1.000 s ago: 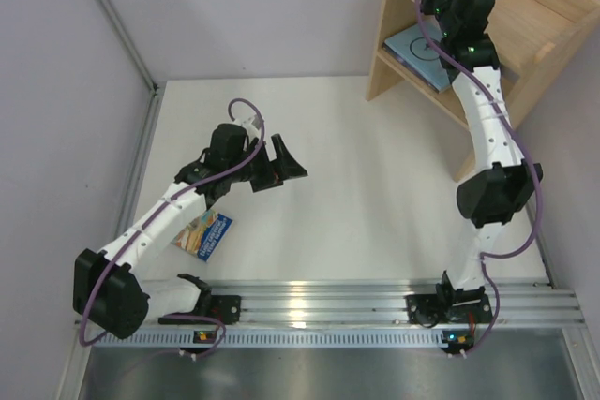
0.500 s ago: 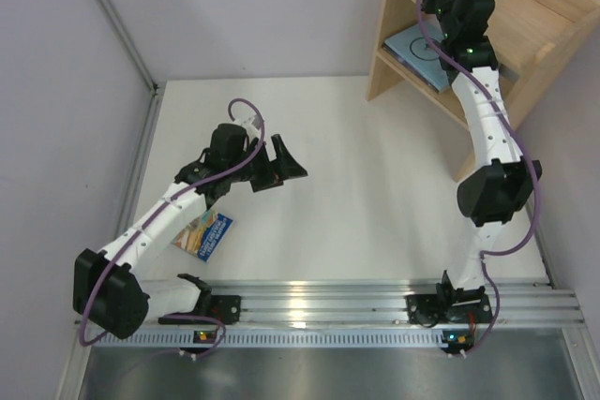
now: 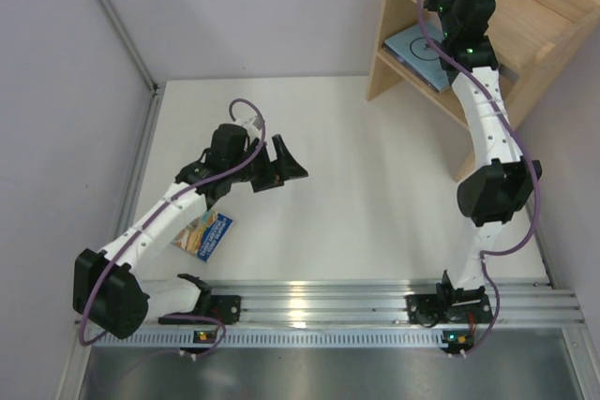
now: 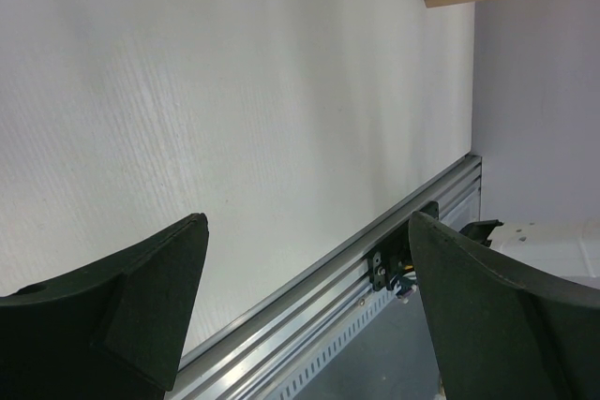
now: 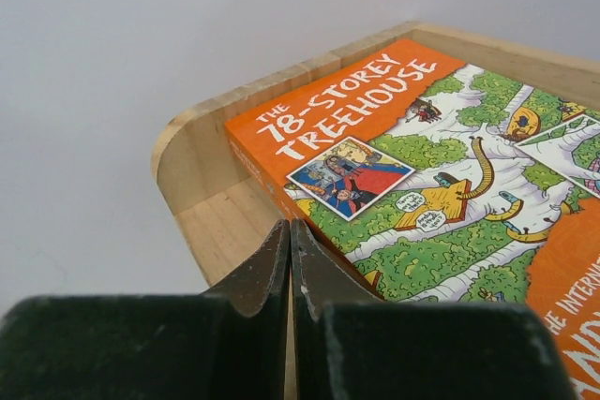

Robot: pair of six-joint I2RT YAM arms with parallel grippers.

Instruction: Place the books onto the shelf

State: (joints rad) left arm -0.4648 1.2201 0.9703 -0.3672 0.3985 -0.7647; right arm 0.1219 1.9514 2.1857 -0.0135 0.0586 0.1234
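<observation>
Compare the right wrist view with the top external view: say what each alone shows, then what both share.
Only the right wrist view: the title on the orange book, The 78-Storey Treehouse, and the right hand shut, fingers pressed together. Only the top external view: the left hand open above the table, a colourful book lying on the table, and a light-blue book on the lower tier. Both: the orange book lying on the top tier of the shelf.

- My right arm (image 3: 480, 105): leaned a little farther over the top tier of the shelf (image 3: 553, 25).
- My right gripper (image 5: 290, 228): edged toward the shelf's back edge, beside the orange book (image 5: 375, 128).
</observation>
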